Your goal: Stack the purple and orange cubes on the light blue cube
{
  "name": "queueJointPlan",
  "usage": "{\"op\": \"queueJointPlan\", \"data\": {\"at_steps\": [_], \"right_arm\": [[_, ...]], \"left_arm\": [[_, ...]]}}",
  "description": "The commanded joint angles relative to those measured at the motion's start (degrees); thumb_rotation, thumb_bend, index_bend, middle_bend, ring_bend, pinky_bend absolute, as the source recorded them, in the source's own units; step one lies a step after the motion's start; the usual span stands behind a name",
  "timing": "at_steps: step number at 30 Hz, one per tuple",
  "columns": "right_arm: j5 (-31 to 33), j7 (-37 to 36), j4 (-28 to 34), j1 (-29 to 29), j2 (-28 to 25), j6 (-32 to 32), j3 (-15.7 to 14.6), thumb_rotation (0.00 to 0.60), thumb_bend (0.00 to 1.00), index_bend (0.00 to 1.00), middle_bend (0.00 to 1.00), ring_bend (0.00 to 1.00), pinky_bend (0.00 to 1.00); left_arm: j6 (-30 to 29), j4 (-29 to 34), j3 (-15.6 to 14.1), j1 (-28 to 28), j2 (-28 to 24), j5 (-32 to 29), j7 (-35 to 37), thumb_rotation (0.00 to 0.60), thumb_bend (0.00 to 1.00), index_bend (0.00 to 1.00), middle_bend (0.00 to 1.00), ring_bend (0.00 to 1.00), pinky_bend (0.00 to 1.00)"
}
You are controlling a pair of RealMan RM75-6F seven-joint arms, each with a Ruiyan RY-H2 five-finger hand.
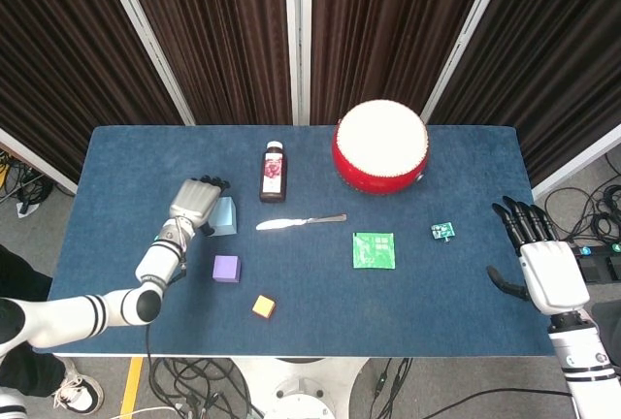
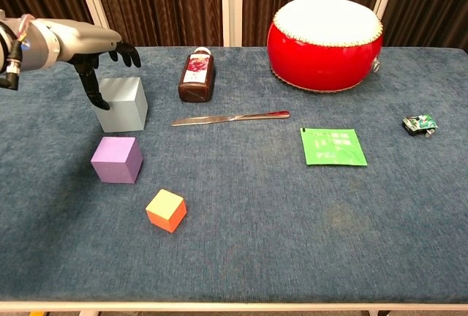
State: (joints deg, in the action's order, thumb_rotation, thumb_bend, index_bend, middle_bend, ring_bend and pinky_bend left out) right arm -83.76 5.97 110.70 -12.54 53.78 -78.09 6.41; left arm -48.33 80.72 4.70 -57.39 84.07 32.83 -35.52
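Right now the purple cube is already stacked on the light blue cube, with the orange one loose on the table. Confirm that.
Not stacked: the chest view shows the purple cube on the table, in front of the light blue cube. The orange cube is indeed loose.

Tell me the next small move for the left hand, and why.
Probably swing the left hand toward the purple cube and lower over it. The hand is open at the left side of the light blue cube, whose top is bare. The purple cube sits just in front of it on the table, with the orange cube beyond, both unstacked.
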Motion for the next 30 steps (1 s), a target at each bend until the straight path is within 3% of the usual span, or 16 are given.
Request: {"op": "queueJointPlan", "data": {"at_steps": [1, 8, 11, 16, 22, 30], "right_arm": [[0.0, -0.5, -0.1, 0.0, -0.2, 0.1, 0.0, 0.600, 0.20, 0.00, 0.00, 0.00, 0.00], [-2.1, -2.0, 0.1, 0.4, -0.8, -0.5, -0.7, 0.600, 0.20, 0.00, 0.00, 0.00, 0.00], [-3.3, -2.5, 0.0, 0.7, -0.9, -1.0, -1.0, 0.600, 0.20, 0.00, 0.00, 0.00, 0.00], [-3.7, -2.6, 0.0, 0.7, -0.9, -0.8, -1.3, 0.600, 0.20, 0.00, 0.00, 0.00, 0.00], [-3.8, -2.7, 0.0, 0.6, -1.0, -0.6, -1.4, 0.600, 0.20, 0.00, 0.00, 0.00, 0.00], [-3.3, -2.9, -0.1, 0.4, -1.0, -0.3, -1.2, 0.600, 0.20, 0.00, 0.00, 0.00, 0.00]], "left_arm": [[-4.4, 6.6, -0.3, 1.2, -4.0, 0.7, -1.2, 0.600, 0.13, 0.24, 0.28, 0.21, 0.31], [-15.0, 22.9, 0.5, 3.5, -13.2, 1.4, -4.2, 0.600, 0.13, 0.25, 0.27, 0.21, 0.31], [-18.0, 30.7, -0.9, 4.9, -16.3, 2.7, -5.9, 0.600, 0.13, 0.26, 0.27, 0.21, 0.33], [-21.6, 38.5, -3.6, 6.9, -15.5, 1.8, -8.3, 0.600, 0.13, 0.28, 0.29, 0.25, 0.35], [-27.2, 41.9, -5.1, 8.7, -11.3, 1.5, -10.9, 0.600, 0.13, 0.30, 0.31, 0.26, 0.36], [-29.2, 39.2, -5.8, 9.8, -4.8, 1.0, -13.3, 0.600, 0.14, 0.35, 0.33, 0.27, 0.38]]}}
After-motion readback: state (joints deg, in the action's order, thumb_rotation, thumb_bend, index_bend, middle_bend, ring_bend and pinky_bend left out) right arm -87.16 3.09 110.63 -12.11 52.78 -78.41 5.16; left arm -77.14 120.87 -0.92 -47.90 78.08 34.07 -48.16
